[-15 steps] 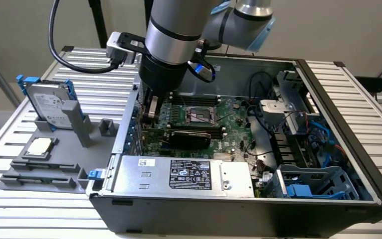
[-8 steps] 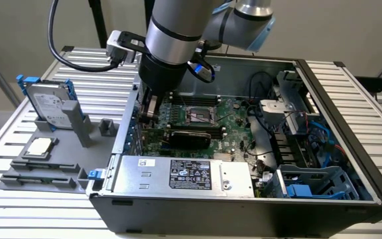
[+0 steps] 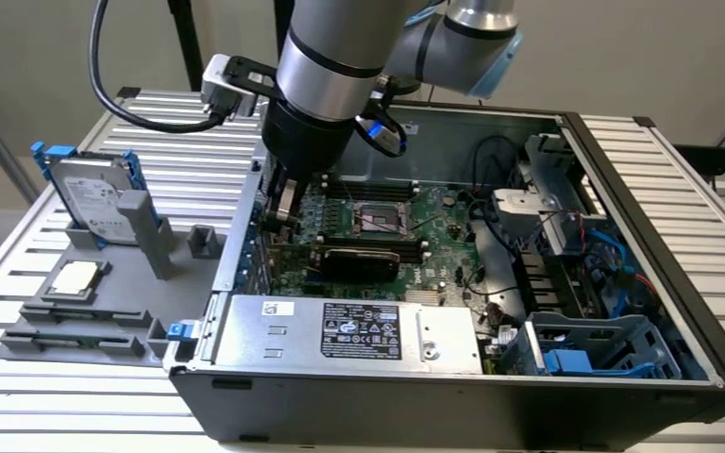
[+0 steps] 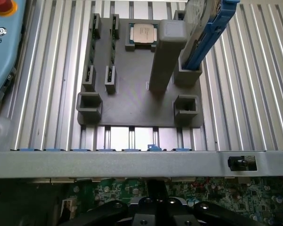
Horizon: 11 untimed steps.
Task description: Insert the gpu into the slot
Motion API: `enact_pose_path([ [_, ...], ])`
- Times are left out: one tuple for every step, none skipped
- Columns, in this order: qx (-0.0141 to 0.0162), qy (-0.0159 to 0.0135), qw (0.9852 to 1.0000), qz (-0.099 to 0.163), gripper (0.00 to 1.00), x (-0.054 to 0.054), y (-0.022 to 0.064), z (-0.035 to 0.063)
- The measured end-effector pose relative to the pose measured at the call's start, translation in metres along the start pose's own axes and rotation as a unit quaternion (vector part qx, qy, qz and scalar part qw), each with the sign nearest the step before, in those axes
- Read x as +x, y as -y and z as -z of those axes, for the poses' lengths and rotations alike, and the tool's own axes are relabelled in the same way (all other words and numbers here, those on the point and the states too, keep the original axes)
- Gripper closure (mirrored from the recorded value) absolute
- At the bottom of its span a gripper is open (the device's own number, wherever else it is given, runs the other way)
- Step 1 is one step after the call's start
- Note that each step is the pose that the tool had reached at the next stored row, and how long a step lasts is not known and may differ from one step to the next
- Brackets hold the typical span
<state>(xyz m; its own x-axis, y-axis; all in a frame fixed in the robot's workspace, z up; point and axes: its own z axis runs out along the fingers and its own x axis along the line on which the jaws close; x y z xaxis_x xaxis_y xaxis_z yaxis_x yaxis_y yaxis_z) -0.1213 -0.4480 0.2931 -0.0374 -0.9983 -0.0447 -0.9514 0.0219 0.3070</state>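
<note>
Lettering on the power supply's white label [image 3: 360, 342] is unreadable.

- Counter [image 3: 716, 236]: ribbed metal slats, pale silver, satin sheen.
- Computer case [image 3: 463, 396]: matt black outer shell; its near rim [image 4: 132, 157] is bare grey sheet metal, smooth.
- Power supply [image 3: 350, 332], inside the case at its front: dull galvanised metal with a glossy printed paper label.
- Motherboard [image 3: 445, 222], inside the case: green circuit board, faintly glossy.
- gpu [image 3: 360, 257], on the motherboard: matt black cooler block, looks plastic.
- Fixture tray [image 4: 132, 101], outside the case: matt grey plastic, slightly rough.
- Processor chip [image 4: 142, 33], on the tray: brushed metal lid.
- Hard drive [image 3: 92, 193], upright on the tray: bare metal in a blue plastic carrier.
- Robot arm [image 3: 337, 57], above the case: smooth satin grey metal.
</note>
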Motion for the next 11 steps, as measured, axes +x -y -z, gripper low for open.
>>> enact_pose_path([
  [-0.0002,0.0001,1.0000,0.000,0.89,0.0000,0.0001,-0.0001],
  [-0.0005,0.0001,1.0000,0.000,0.89,0.0000,0.0002,-0.0001],
  [-0.0006,0.0000,1.0000,0.000,0.89,0.0000,0.0002,-0.0001],
  [-0.0007,-0.0001,1.0000,0.000,0.89,0.0000,0.0002,-0.0001],
  [-0.0007,-0.0001,1.0000,0.000,0.89,0.0000,0.0003,-0.0004],
  [-0.0008,-0.0002,1.0000,0.000,0.89,0.0000,0.0003,-0.0005],
  [-0.0008,-0.0003,1.0000,0.000,0.89,0.0000,0.0004,-0.0007],
  [-0.0007,-0.0003,1.0000,0.000,0.89,0.0000,0.0004,-0.0008],
  [-0.0007,-0.0003,1.0000,0.000,0.89,0.0000,0.0004,-0.0008],
  [-0.0007,-0.0003,1.0000,0.000,0.89,0.0000,0.0005,-0.0009],
  [-0.0007,-0.0003,1.0000,0.000,0.89,0.0000,0.0005,-0.0009],
])
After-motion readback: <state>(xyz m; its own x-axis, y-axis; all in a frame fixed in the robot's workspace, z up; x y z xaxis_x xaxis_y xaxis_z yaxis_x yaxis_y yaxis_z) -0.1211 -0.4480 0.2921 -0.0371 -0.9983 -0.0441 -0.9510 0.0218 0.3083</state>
